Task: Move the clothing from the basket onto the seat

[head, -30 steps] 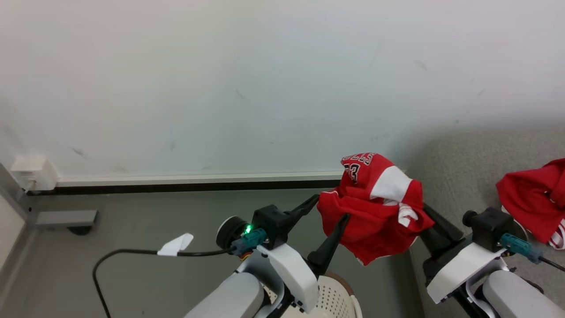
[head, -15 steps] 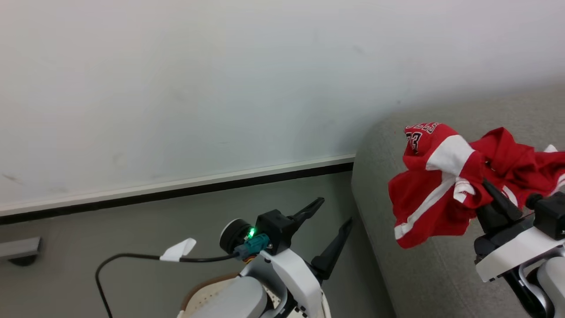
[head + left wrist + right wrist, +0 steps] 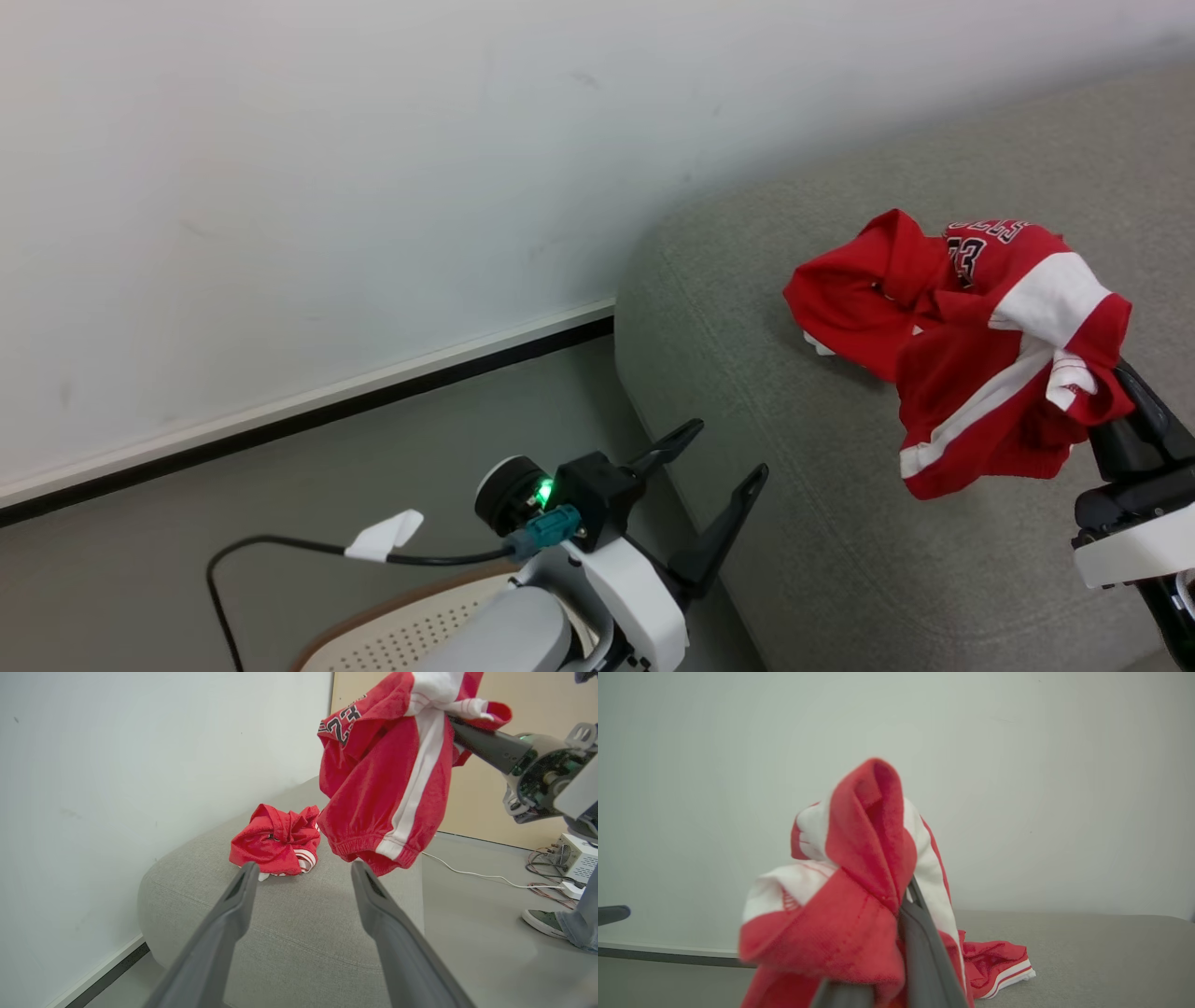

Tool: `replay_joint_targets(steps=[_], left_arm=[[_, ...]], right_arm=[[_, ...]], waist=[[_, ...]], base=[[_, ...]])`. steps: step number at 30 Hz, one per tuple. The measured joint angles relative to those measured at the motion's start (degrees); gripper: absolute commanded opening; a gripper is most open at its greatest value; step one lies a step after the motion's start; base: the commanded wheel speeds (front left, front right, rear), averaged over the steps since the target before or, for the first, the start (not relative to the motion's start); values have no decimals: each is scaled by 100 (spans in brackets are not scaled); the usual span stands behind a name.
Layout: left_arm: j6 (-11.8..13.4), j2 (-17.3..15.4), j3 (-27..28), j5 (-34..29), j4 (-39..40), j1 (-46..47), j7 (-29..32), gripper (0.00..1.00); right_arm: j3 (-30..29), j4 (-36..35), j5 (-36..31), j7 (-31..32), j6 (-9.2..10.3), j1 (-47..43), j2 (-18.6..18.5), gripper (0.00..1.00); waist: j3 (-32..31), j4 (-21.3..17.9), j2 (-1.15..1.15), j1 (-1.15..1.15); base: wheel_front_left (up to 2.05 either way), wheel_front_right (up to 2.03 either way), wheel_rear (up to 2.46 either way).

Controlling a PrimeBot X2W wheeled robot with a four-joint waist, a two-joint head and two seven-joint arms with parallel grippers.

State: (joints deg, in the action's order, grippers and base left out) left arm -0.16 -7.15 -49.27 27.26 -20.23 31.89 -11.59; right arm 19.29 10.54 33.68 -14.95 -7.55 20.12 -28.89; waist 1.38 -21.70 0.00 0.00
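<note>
Pinching a soft red garment with white stripes point(image 3: 990, 373), the right gripper point(image 3: 1106, 401) has its jaws squeezed tight. The cloth hangs down over the big grey fabric seat point(image 3: 794, 485), not touching it. The left gripper point(image 3: 728, 450) gapes wide, holding nothing.

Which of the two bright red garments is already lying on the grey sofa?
The crumpled red fabric bundle, untouched; the white-striped red garment hangs in the air, pinched by the right arm's fingers.
</note>
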Motion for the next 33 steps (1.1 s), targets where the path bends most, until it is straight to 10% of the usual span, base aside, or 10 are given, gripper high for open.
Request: replay_joint_targets(steps=[15, 33], left_arm=[[-56, 37, -181, -222, -221, 260, -149, 100], [-91, 121, -330, -438, -350, 777, -196, 100]], right_arm=[[-870, -534, -259, 0, 0, -619, 364, 0], [-1187, -689, -379, -1, 0, 225, 160, 0]], waist=[[503, -612, 0, 0], [1211, -449, 0, 0]], base=[[0, 0, 0], [0, 0, 0]])
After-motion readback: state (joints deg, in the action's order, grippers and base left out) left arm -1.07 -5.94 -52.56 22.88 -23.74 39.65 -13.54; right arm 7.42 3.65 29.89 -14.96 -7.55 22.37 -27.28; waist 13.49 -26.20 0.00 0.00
